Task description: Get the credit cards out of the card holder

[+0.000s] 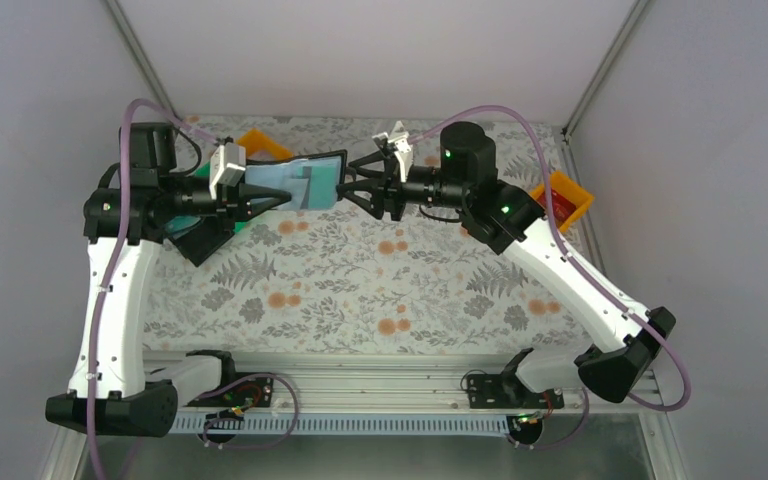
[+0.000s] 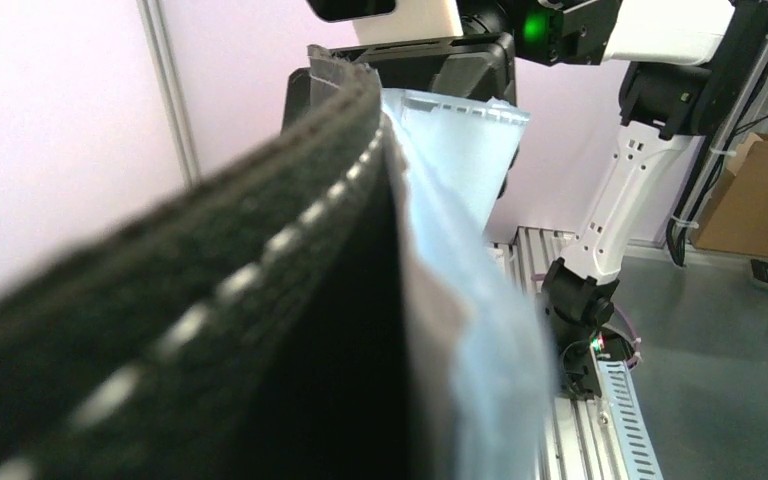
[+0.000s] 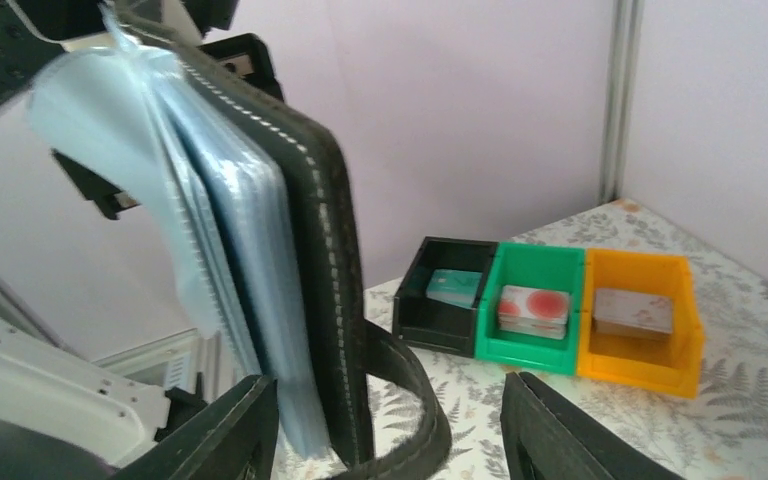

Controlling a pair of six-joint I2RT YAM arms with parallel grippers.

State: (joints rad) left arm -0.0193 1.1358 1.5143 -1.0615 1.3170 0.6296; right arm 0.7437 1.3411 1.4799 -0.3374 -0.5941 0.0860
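Black white-stitched card holder (image 3: 328, 250), pale blue inside; black bin (image 3: 412, 292), green bin (image 3: 525, 356), orange bin (image 3: 640, 366); grey fern-print tablecloth (image 1: 360, 285).

Quick headcount: two arms, left arm (image 1: 115, 300) and right arm (image 1: 570, 280), one gripper apiece, so left gripper (image 1: 278, 200) plus right gripper (image 1: 348, 186). Just one card holder (image 1: 310, 180). Four bins in all: black bin (image 3: 415, 290), green bin (image 3: 540, 262) and orange bin (image 3: 685, 340) in a row near the far left corner of the table (image 1: 360, 290), plus a second orange bin (image 1: 582, 200) at the right edge. Three card-sized pieces in that row, one per bin: teal card (image 3: 457, 288), red-and-white card (image 3: 534, 308), greyish card (image 3: 633, 312). One red item (image 1: 560, 207) in the second orange bin, too small to count properly.
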